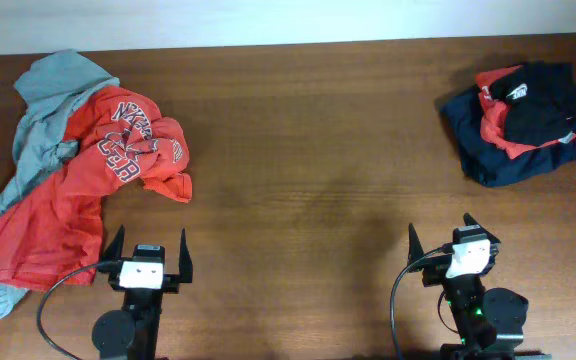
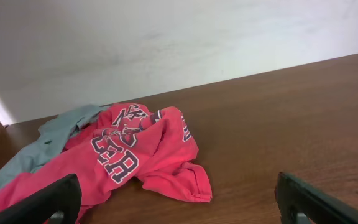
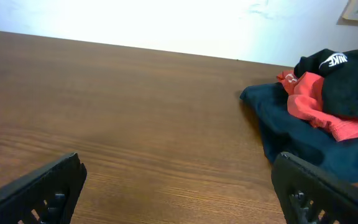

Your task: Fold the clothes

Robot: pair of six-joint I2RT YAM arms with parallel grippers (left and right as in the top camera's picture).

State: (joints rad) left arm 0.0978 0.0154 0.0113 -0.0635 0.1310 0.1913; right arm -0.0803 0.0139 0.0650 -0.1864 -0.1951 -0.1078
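- Left arm (image 1: 136, 305) at 7 o'clock, right arm (image 1: 476, 300) at 5 o'clock: both jaws spread wide, empty.
- Crumpled red shirt (image 1: 78, 200) over grey shirt (image 1: 53, 85), 9 o'clock on table (image 1: 318, 150).
- Dark folded stack (image 1: 523, 130) at 2 o'clock.

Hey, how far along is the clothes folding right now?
Looks done: the navy, red and black stack at far right. In hand: nothing; the left gripper and right gripper sit open and empty. Left: the crumpled red shirt and gray garment.
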